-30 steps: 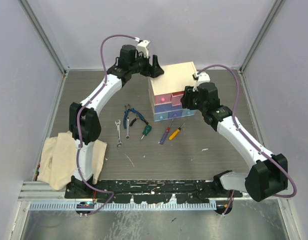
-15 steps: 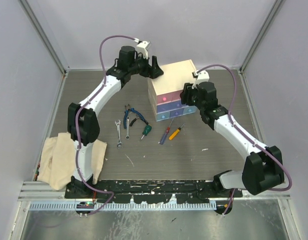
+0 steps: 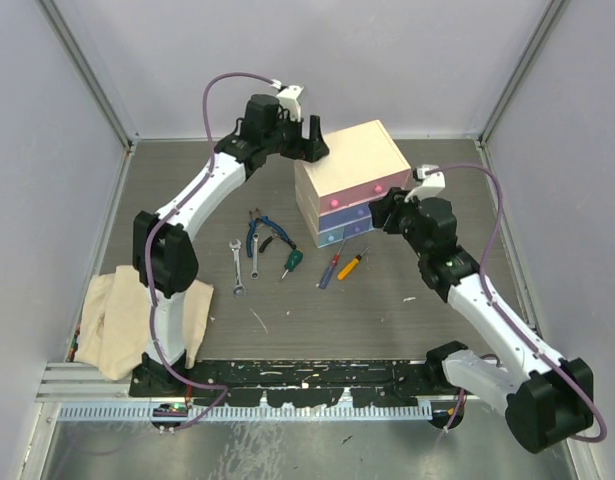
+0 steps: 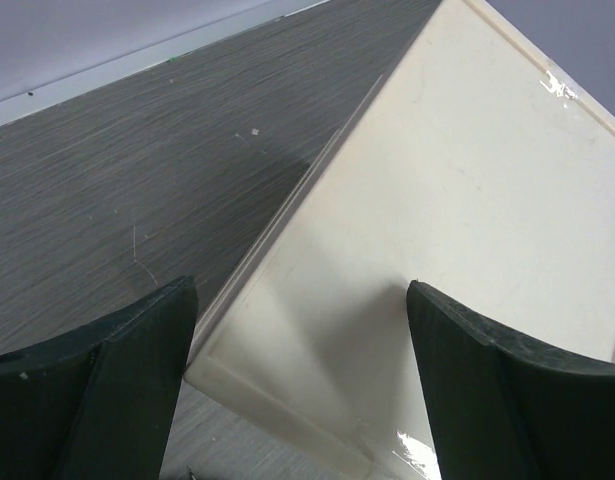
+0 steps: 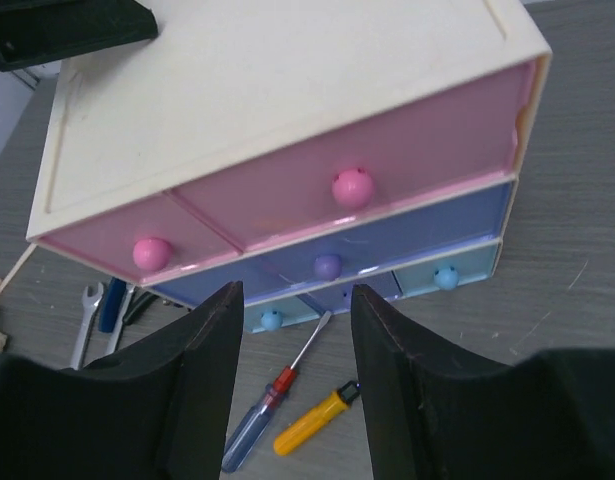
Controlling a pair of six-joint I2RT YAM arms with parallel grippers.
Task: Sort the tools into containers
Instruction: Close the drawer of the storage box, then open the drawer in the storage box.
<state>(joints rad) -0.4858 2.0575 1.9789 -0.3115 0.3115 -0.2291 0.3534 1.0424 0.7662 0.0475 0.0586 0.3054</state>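
Chest (image 3: 347,165) sitting far-centre on surface (image 3: 407,320), drawers shut; tools (image 3: 257,232) lying near-left of it, unsorted. Left fingers (image 4: 107,390) straddling its far-left corner, wide; right fingers (image 5: 207,380) parted, empty, facing pink drawer (image 5: 407,150). Drawer-opening step, likely calling for closing on knob (image 5: 352,187) and pulling.

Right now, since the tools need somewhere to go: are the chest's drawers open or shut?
Shut. In the right wrist view every drawer front sits flush in the cream chest, none pulled out.
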